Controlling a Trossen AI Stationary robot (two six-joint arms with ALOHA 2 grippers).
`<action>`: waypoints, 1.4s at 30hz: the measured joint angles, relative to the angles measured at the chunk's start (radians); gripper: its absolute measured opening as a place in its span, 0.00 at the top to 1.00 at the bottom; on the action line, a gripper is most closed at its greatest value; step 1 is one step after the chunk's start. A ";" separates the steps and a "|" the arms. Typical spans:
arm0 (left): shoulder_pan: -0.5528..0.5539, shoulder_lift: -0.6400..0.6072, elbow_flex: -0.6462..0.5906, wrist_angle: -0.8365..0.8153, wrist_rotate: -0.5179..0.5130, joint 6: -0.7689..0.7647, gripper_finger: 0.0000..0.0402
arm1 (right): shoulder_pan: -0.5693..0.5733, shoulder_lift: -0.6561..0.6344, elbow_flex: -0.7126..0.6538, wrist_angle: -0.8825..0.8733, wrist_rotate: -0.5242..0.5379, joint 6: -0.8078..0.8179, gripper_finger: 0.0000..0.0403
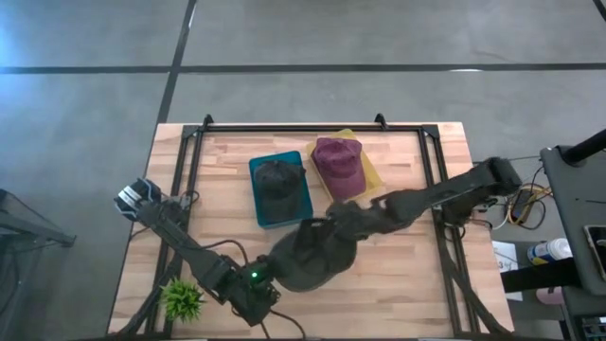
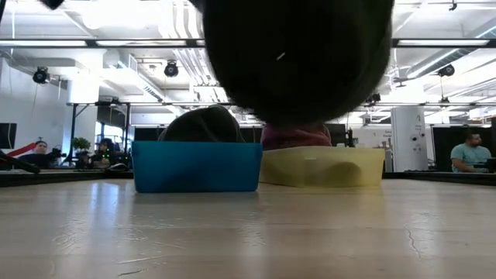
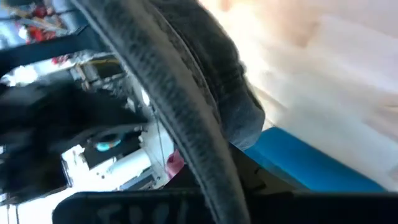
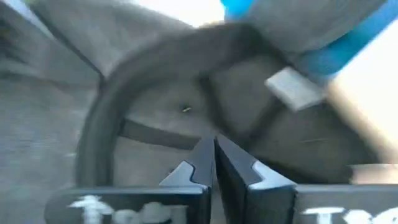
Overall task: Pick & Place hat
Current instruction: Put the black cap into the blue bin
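A dark hat [image 1: 317,260] hangs over the table's near middle, and in the low view it [image 2: 298,54] is clear of the wood. My left gripper [image 1: 268,281] is shut on its near-left side. My right gripper [image 1: 338,223] reaches in from the far right, fingers shut [image 4: 214,165], its tips at the hat's hollow inside [image 4: 249,99]. Behind stand a blue bin [image 1: 258,199] holding another dark hat [image 1: 277,180] and a yellow bin [image 1: 372,175] holding a maroon hat [image 1: 338,166]. My left gripper holds the dark hat by its thick rim edge [image 3: 214,180], which runs down into the fingers. The fingers themselves hide the exact place of contact. The hat hangs lifted clear of the table. My right gripper's shut fingertips [image 4: 202,155] stand against the hat's inside; I cannot tell whether they touch or pinch cloth.
A black metal frame [image 1: 312,128] runs along the table's far edge and down both sides. A small green plant [image 1: 182,298] stands at the near left corner. People sit in the room beyond the table [image 2: 469,155]. Bare wood [image 2: 248,232] lies below the hat.
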 joint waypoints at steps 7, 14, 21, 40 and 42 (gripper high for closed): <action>-0.043 0.000 -0.048 -0.015 0.046 0.010 0.98 | 0.043 -0.193 0.000 -0.199 0.175 0.075 0.97; -0.067 0.001 -0.069 -0.006 0.049 0.009 0.98 | 0.172 -0.234 -0.122 -0.376 0.182 0.405 0.97; -0.070 0.040 -0.067 0.032 0.047 0.014 0.98 | 0.230 -0.167 -0.377 -0.039 0.167 0.594 0.97; -0.076 0.074 -0.067 0.072 0.091 -0.011 0.98 | 0.150 0.106 -0.382 0.370 0.105 0.438 0.97; -0.073 0.092 -0.068 0.078 0.093 -0.014 0.98 | 0.131 0.126 -0.336 0.372 0.085 0.387 0.97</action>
